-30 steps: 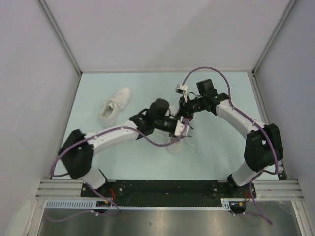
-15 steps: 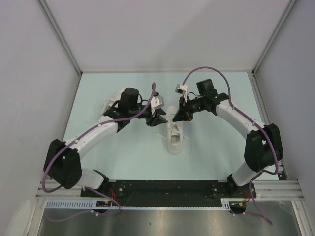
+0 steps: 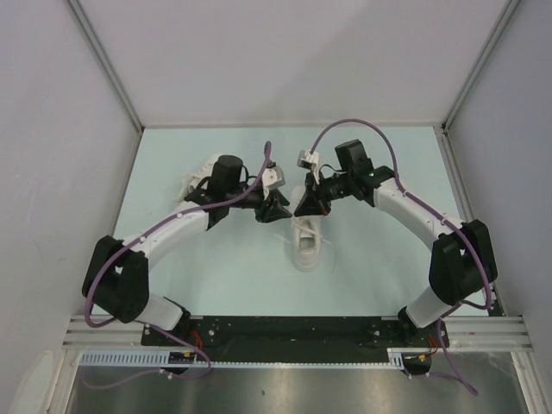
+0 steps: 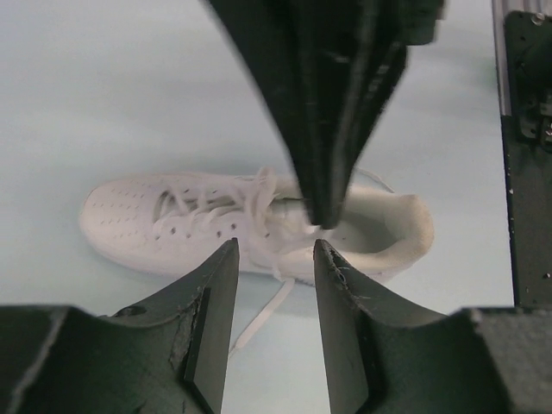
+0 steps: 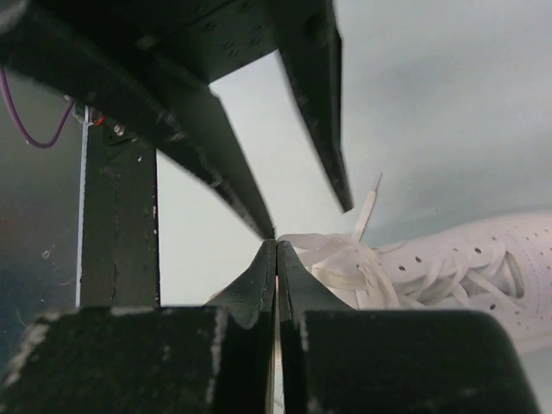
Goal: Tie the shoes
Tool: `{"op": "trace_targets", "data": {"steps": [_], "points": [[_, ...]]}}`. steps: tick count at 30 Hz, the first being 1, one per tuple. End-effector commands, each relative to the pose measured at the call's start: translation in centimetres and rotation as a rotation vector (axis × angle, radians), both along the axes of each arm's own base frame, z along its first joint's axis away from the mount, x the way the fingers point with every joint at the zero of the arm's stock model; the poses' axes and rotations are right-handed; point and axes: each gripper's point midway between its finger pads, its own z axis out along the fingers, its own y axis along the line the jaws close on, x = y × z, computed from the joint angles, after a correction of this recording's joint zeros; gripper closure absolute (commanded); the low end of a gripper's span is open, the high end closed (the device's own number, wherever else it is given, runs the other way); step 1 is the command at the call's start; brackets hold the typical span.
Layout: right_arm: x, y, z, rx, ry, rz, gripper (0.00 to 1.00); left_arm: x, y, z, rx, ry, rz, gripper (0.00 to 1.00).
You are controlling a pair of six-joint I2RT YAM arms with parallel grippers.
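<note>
Two white sneakers, neither visibly tied. Centre sneaker [image 3: 307, 241] lies mid-table, laces [image 4: 250, 203] loose, one end trailing on pale blue table [image 3: 233, 276] beside it; no bow seen. Second sneaker [image 3: 189, 184] sits well left of centre sneaker, mostly hidden under left arm [image 3: 181, 228]. Judged early stage.

Left gripper [image 4: 274, 252] hovers just left of centre sneaker's lacing, jaws apart, empty. Right gripper [image 5: 276, 250] above lacing, tips pressed together at lace cluster (strand pinched? cannot tell). Both arms reach inward over centre sneaker, fingertips nearly meeting.
</note>
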Motion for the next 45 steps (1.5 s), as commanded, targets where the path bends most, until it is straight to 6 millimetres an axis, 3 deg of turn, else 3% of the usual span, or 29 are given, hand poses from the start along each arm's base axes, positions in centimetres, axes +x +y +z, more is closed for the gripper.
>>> {"op": "trace_targets", "data": {"steps": [1, 7, 19, 22, 26, 30, 32, 35, 40, 45], "points": [[-0.2, 1.4, 2.9, 0.042, -0.139, 0.039, 1.0, 2.6, 3.3, 2.8, -0.098, 0.007, 0.146, 0.55], [-1.0, 2.7, 0.8, -0.004, -0.136, 0.083, 1.0, 4.7, 7.3, 2.5, -0.087, 0.035, 0.296, 0.54], [-1.8, 3.7, -3.3, -0.102, -0.124, 0.135, 0.96, 4.9, 7.8, 1.8, -0.076, 0.049, 0.295, 0.53], [-1.5, 3.7, -2.8, -0.101, -0.136, 0.13, 0.82, 5.0, 7.6, 1.6, -0.076, 0.06, 0.291, 0.53], [-1.1, 3.5, -0.8, -0.084, -0.162, 0.108, 0.52, 5.4, 7.3, 1.6, -0.076, 0.07, 0.276, 0.52], [-0.8, 2.5, 2.3, -0.044, -0.208, 0.068, 0.43, 6.0, 7.0, 2.0, -0.081, 0.056, 0.263, 0.51], [0.1, 1.2, 2.9, -0.046, -0.213, 0.029, 0.42, 6.3, 6.8, 2.5, -0.088, 0.048, 0.252, 0.51], [0.8, -1.6, 2.4, -0.078, -0.162, -0.023, 0.48, 6.2, 6.6, 2.4, -0.081, 0.064, 0.235, 0.51], [0.4, -4.9, -0.4, -0.156, -0.067, -0.056, 0.55, 5.7, 5.6, 2.6, -0.084, 0.057, 0.163, 0.52], [0.2, -5.4, -1.4, -0.178, -0.047, -0.079, 0.55, 1.1, 3.9, 2.6, -0.036, 0.072, -0.024, 0.5]]}}
